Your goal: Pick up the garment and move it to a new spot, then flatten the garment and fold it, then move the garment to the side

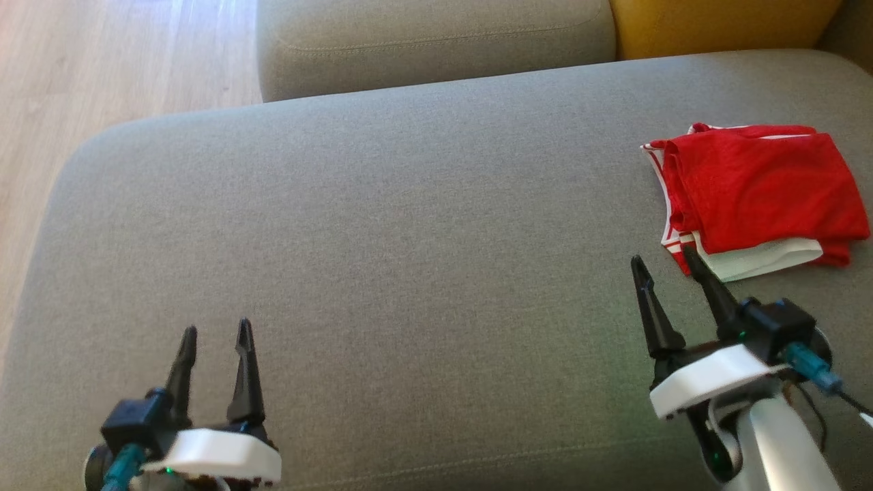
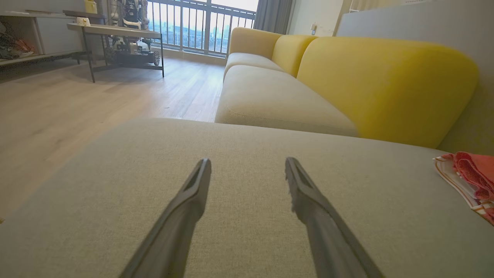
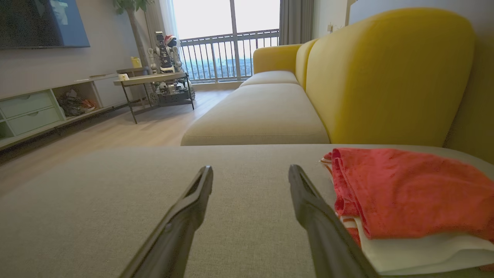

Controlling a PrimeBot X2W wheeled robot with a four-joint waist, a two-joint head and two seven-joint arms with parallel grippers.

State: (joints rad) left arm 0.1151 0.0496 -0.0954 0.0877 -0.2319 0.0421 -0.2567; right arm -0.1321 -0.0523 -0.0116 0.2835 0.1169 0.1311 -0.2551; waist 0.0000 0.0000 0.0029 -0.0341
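The red garment [image 1: 764,191] is judged light, soft and limp; it is best pinched at its layered near edge. The left claw [image 1: 217,327] and right claw [image 1: 663,256] are spread wide, empty.

A grey sofa seat [image 1: 409,225] with yellow back cushions [image 3: 386,73] stands on pale wooden floor [image 1: 102,61].

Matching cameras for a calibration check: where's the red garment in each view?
Head view: red garment at the right edge, folded on the grey cushion.
Left wrist view: far right edge, partly cut off.
Right wrist view: lower right, large, on the same cushion.
Shared landmark: the yellow backrest, beyond the garment in all three.
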